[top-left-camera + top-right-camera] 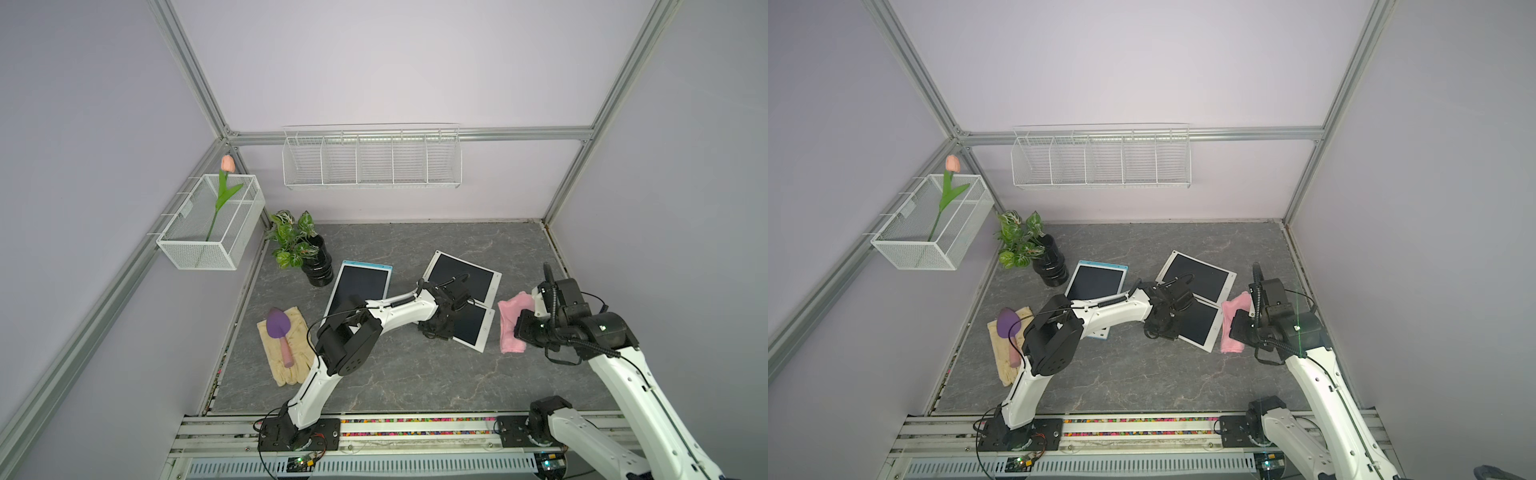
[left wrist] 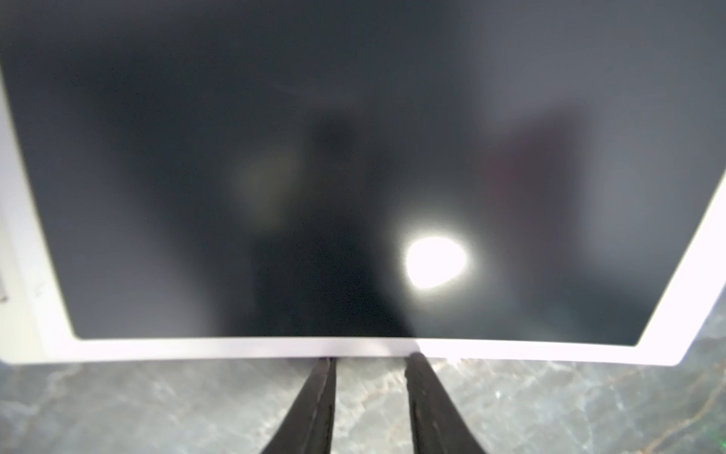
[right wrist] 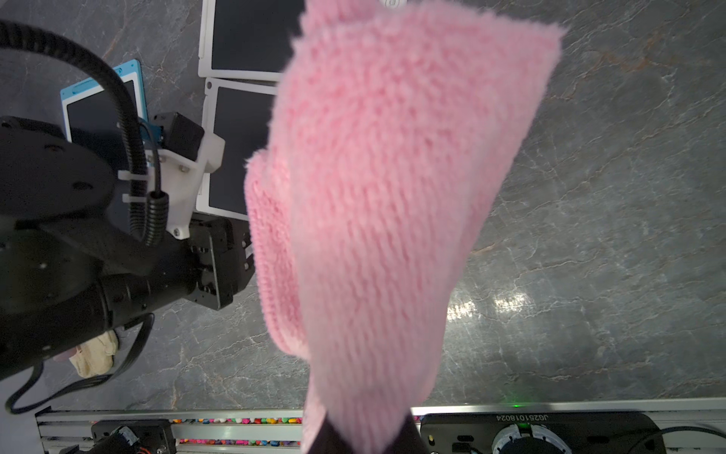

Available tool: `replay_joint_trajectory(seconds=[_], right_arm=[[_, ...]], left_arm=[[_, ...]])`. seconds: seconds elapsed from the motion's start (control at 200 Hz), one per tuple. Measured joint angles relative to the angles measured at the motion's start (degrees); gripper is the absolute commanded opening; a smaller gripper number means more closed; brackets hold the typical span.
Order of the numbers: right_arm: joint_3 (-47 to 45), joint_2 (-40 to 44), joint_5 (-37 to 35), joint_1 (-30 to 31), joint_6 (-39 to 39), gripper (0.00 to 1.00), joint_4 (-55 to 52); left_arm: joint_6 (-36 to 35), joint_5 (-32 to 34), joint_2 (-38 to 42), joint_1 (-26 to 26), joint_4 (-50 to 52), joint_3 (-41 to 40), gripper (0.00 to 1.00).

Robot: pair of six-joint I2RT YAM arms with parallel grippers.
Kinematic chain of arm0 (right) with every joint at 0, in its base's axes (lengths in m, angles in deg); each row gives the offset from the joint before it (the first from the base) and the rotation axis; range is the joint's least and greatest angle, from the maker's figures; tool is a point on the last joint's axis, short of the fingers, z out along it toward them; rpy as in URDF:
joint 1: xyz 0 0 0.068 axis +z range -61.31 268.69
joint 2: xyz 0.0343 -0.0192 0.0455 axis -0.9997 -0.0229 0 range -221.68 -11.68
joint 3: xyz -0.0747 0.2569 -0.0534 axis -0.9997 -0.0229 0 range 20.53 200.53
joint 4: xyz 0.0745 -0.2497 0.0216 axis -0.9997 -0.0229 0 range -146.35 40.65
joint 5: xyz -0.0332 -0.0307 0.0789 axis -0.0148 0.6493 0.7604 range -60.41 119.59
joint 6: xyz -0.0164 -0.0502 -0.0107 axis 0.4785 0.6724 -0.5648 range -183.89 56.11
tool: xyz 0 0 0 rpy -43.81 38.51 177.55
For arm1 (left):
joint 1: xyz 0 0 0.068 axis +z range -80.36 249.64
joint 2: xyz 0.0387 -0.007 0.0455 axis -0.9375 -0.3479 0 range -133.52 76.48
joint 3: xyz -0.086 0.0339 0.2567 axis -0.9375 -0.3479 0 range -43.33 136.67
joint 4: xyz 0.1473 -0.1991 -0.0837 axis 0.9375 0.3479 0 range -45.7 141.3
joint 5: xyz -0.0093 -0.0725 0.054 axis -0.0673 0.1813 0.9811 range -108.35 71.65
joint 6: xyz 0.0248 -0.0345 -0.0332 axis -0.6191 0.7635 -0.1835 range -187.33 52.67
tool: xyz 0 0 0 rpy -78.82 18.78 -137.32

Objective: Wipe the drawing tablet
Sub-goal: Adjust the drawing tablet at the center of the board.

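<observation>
Drawing tablet (image 1: 473, 328) lies flat on the worktop (image 1: 395, 374), right of frame centre. Left claw (image 2: 371, 358) narrow, tips at its white rim. Right claw (image 1: 524, 328) clamps pink cloth (image 1: 510, 320) just beside it.

Left gripper (image 2: 372, 357): black. At its tips, tablet (image 2: 353, 157): black screen, white frame. Beneath the gripper, tabletop (image 2: 157, 405): grey marble pattern, pale veins. Beyond the tablet from the gripper, cloth (image 3: 393, 196): fluffy pink.
</observation>
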Motion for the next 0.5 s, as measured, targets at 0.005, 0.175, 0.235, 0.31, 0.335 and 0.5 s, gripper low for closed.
replay_joint_trajectory(seconds=[0.005,0.175,0.235,0.31,0.335,0.5], right_arm=[[0.0,0.0,0.0,0.0,0.0,0.07,0.0],[0.0,0.4,-0.2,0.0,-0.4,0.07,0.0],[-0.1,0.6,-0.2,0.0,-0.6,0.07,0.0],[-0.2,0.7,-0.2,0.0,-0.9,0.07,0.0],[-0.3,0.7,-0.2,0.0,-0.9,0.07,0.0],[-0.5,0.8,-0.2,1.1,-1.0,0.07,0.1]], left_arm=[[-0.1,0.0,0.0,0.0,0.0,0.1,0.34],[-1.8,-0.4,-1.9,1.4,0.9,3.2,0.34],[-2.1,-0.5,-2.1,1.4,1.2,3.7,0.34],[-2.2,-0.5,-2.0,1.5,1.3,3.7,0.35],[-2.1,-0.5,-1.7,1.5,1.4,3.6,0.36],[-2.1,0.3,6.6,4.2,2.4,-3.6,0.40]])
